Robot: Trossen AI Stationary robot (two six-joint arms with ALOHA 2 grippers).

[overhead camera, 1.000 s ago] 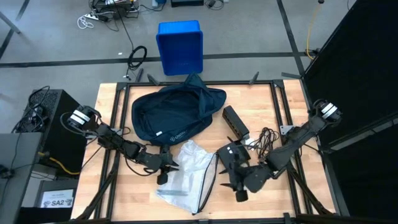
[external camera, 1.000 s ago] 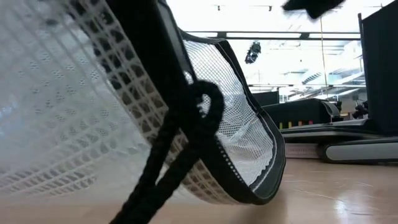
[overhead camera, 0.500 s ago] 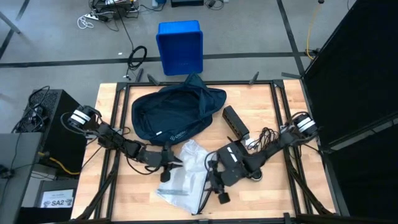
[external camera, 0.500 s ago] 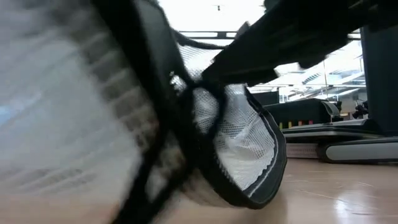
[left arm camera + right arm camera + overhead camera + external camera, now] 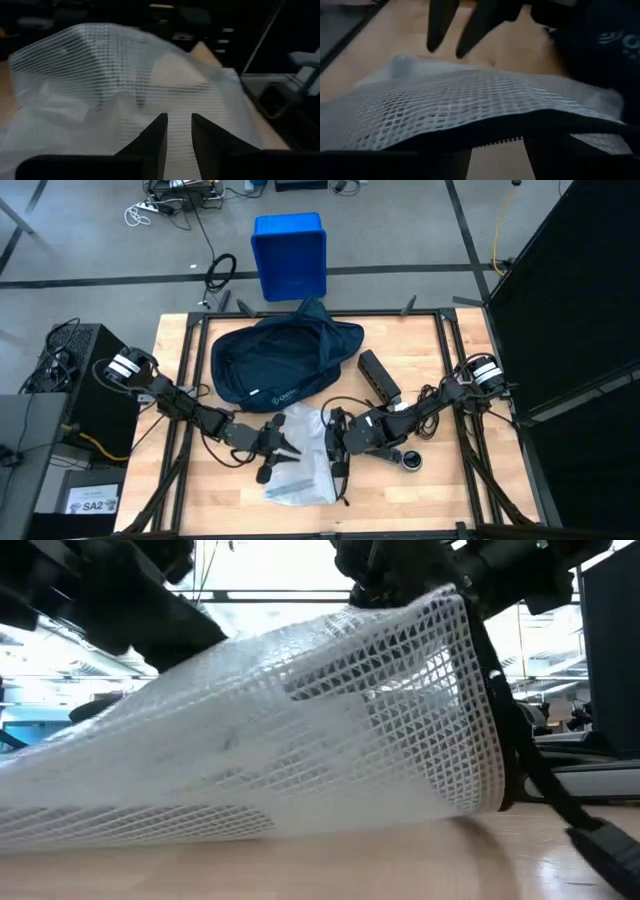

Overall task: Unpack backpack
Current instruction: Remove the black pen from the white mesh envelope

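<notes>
White mesh bag [image 5: 300,465] lies below the backpack [image 5: 280,365] on the counter [image 5: 450,490]. Right hand [image 5: 335,452] is open at the bag's dark-trimmed edge. Left hand [image 5: 272,452], fingers slightly parted, hovers at its other side.

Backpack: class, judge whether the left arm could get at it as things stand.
Probably yes. The left gripper hangs over the white mesh bag, just beside the backpack. Nothing stands between them in the high view; the right gripper works at the mesh bag's other edge.
</notes>
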